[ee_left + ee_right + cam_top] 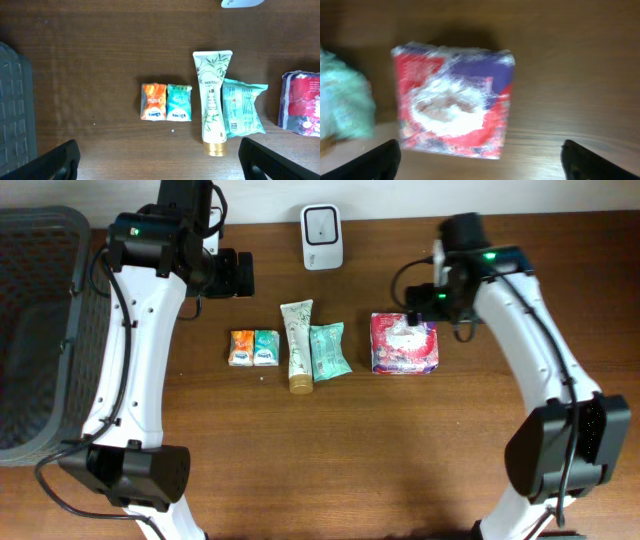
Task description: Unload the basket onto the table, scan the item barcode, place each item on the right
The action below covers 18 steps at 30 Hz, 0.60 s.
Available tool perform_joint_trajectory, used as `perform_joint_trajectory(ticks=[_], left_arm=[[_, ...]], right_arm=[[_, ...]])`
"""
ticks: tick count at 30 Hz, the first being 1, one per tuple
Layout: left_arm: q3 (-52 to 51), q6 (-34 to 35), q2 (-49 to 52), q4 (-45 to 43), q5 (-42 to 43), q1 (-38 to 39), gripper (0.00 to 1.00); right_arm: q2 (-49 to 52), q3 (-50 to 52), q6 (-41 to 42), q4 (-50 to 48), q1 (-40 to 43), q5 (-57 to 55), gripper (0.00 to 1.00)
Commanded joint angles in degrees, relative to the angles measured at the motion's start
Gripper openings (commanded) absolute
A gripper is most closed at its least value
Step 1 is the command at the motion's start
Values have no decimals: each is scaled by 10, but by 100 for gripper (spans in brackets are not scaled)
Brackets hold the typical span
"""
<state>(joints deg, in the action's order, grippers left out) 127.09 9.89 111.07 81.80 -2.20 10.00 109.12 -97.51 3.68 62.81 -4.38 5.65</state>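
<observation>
The red packet is lying on the desk, right of centre in the overhead frame, beneath the right fingers, which are standing spread wide; the left fingers are gaping too.

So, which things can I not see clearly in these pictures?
Red pack, right wrist view: blurred, print and any barcode unreadable.
White scanner, left wrist view: cut off by the top edge.
Basket, overhead view: cut off by the left edge.
Tube, overhead view: lettering too small to read.
</observation>
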Motion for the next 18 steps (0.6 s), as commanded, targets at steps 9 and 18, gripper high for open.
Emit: perform_joint_trajectory(ticks=[9, 18], left_arm=[[5, -1, -2, 0, -4, -3, 99], [5, -1, -2, 0, -4, -3, 99]], right_arm=[[144, 136, -72, -95, 75, 293, 9], [142, -42, 235, -299, 30, 376, 4]])
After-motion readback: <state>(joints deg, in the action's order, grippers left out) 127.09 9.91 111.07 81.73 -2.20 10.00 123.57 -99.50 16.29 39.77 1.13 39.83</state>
